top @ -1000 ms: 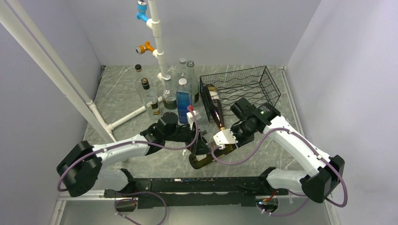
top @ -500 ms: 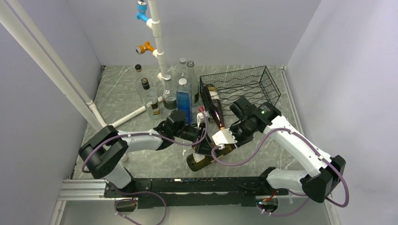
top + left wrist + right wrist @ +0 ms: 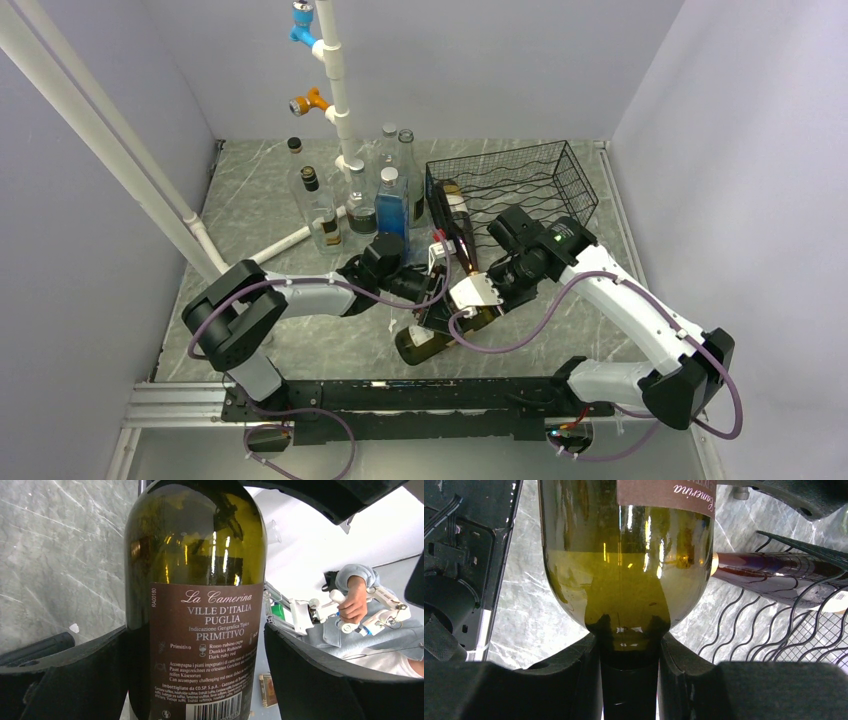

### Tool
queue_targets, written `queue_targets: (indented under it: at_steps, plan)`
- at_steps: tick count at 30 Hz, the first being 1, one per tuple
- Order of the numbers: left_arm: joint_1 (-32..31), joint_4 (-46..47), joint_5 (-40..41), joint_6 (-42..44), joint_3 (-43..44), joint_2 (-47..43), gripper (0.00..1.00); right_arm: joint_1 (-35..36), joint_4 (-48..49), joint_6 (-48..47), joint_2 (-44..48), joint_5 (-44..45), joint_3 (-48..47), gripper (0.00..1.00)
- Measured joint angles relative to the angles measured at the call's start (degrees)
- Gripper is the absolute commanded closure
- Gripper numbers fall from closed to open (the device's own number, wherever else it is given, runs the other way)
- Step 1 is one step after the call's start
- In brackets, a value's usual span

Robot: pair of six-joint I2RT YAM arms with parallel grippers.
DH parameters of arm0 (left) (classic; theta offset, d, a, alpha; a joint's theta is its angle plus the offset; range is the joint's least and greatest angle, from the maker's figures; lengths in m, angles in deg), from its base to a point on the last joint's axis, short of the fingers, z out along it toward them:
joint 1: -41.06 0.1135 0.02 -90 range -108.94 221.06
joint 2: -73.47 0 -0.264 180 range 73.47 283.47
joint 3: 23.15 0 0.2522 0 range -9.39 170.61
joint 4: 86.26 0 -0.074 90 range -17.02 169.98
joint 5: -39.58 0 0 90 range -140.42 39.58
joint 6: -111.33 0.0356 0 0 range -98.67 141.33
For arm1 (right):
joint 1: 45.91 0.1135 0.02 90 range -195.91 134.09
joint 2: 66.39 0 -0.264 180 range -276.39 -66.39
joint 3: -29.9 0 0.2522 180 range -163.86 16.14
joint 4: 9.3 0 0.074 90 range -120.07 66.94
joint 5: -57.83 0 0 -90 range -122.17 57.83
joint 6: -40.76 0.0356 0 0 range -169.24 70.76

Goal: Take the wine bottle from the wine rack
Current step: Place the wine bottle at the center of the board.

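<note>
- The left fingers (image 3: 75,680) have been brought rightward to the frame centre and set wide apart on either side of the wine bottle (image 3: 418,343).
- The left arm (image 3: 300,295) has been drawn in from the lower left.
- The bottle's base has been shifted slightly left.

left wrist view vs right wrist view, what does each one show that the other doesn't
Only the left wrist: the label wording and barcode on the wine bottle, with the left gripper straddling its body. Only the right wrist: the neck clamped in the right gripper, plus a second bottle lying in the wine rack. Both: the same green bottle, part of its brown label, and the marble table.
</note>
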Motion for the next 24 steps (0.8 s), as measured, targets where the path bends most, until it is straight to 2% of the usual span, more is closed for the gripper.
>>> queue_targets:
  at_steps: [4,8,10,13,14,15,18,20,22,24]
  plan:
    - [0.0,0.0,-0.5,-0.3,0.1,0.5,0.17,0.1,0.0,0.2,-0.2,-0.3,-0.2,1.00]
    - [0.0,0.3,-1.3,-0.7,0.3,1.0,0.41,0.1,-0.1,0.3,-0.2,-0.7,-0.3,1.00]
    - [0.0,1.1,-1.7,-1.2,0.3,1.4,0.66,0.2,-0.2,0.5,-0.2,-0.7,-0.3,1.00]
    - [0.0,2.6,-2.3,-2.5,0.3,2.1,0.92,0.2,-0.4,0.6,-0.2,-0.7,-0.3,1.00]
    - [0.0,3.3,-2.5,-3.0,0.3,2.4,0.99,0.2,-0.4,0.7,-0.2,-0.7,-0.3,0.97]
    - [0.0,4.1,-2.8,-3.6,0.3,2.7,1.00,0.2,-0.5,0.8,-0.2,-0.7,-0.3,0.89]
    - [0.0,6.3,-3.5,-5.3,0.3,3.7,1.00,0.2,-0.7,1.3,-0.2,-0.7,-0.3,0.56]
    - [0.0,6.9,-3.7,-5.8,0.2,3.8,1.00,0.2,-0.8,1.7,-0.2,-0.8,-0.3,0.39]
    - [0.0,7.6,-3.7,-6.8,0.2,3.8,1.00,0.2,0.2,2.2,-0.2,-1.5,-0.3,0.27]
    - [-0.1,8.2,-3.6,-7.0,0.0,3.8,1.00,0.2,0.9,2.5,0.0,-2.4,-0.3,0.20]
